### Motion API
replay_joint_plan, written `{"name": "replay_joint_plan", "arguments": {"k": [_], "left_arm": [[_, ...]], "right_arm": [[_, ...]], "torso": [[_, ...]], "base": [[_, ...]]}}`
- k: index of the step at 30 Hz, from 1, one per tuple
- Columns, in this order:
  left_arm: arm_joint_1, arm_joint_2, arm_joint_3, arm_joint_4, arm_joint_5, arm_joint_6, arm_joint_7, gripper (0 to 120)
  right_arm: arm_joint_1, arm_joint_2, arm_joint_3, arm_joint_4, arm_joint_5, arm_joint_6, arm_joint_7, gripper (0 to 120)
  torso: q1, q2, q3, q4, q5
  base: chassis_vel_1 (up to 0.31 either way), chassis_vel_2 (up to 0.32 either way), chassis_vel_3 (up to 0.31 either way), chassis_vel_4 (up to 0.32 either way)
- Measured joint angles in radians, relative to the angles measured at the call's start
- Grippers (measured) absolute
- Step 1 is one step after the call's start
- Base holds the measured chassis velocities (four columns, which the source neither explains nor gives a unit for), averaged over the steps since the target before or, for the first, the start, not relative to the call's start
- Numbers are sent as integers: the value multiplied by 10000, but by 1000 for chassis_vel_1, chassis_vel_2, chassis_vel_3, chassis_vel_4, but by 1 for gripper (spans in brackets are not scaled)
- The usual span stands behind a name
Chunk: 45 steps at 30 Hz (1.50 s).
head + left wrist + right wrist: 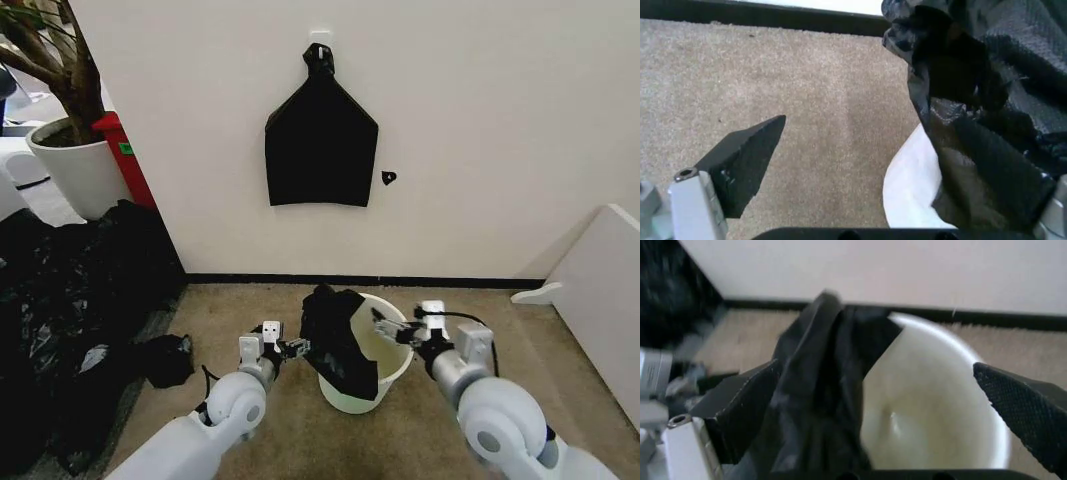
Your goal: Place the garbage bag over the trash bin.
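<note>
The trash bin [392, 368] is a round white bucket standing on the carpet just before the wall. The garbage bag [335, 338], black and wrinkly, hangs bunched over the bin's left rim and down its outer side. My left gripper [297, 348] is open right at the bag's left edge. In the left wrist view one finger [740, 165] stands over bare carpet, with the bag [973, 125] and bin wall [913, 192] on the other side. My right gripper [386, 328] is open above the bin's mouth. Its fingers [740, 410] straddle the bag [820, 390] and the bin's inside [927, 405].
A flat black bag [320, 145] hangs on a wall hook above the bin. A big heap of black plastic [70, 290] fills the left floor, with a small black lump [165, 360] near my left arm. A white plant pot [75, 165] stands far left and a white panel [600, 290] on the right.
</note>
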Motion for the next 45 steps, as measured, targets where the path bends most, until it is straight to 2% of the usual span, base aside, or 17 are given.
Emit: {"name": "replay_joint_plan", "arguments": {"k": [6,10,16,22,25,36,39,40,42,45], "left_arm": [[-36,-168,64,58,123,-11,-29,100],[-18,-269,76,108,274,-13,-49,100],[4,-445,94,203,412,-16,-65,100],[10,-529,103,333,532,-11,-73,100],[11,-590,124,482,643,2,-69,100],[92,-548,104,590,756,-46,-43,100],[187,-350,68,374,738,-184,-43,100],[324,-80,-5,-1,675,-366,-41,100],[368,4,-27,-111,656,-413,-39,100],[590,529,-166,-786,528,-667,68,100]], "right_arm": [[1191,423,-1300,-737,1444,-594,1552,100],[1679,738,-1868,-1408,1566,-742,2122,100],[1846,912,-2090,-1840,1527,-858,2459,100],[1731,687,-1775,-2015,1068,-867,2446,100],[1602,197,-1276,-2019,787,-861,2308,100],[1397,-257,-306,-2266,245,-693,2132,100],[1400,-311,-126,-1994,540,-684,2171,100],[1383,-335,-60,-1732,782,-676,2240,100],[1357,-346,-46,-1656,843,-674,2267,100],[1090,-462,97,-1382,1025,-668,2339,100]], "torso": [[0,0,0,-1,0],[0,0,0,-1,1],[0,0,0,-1,1],[0,0,0,-2,2],[0,0,0,-5,2],[0,0,0,-6,1],[0,0,0,-3,-1],[0,0,-1,-2,1],[0,0,-2,-2,0],[0,0,-2,-2,1]], "base": [[0,0,0,0],[0,0,0,0],[0,0,0,0],[0,0,0,0],[0,0,0,0],[0,0,0,0],[0,0,0,0],[0,0,0,0],[0,0,0,0],[0,0,0,0]]}}
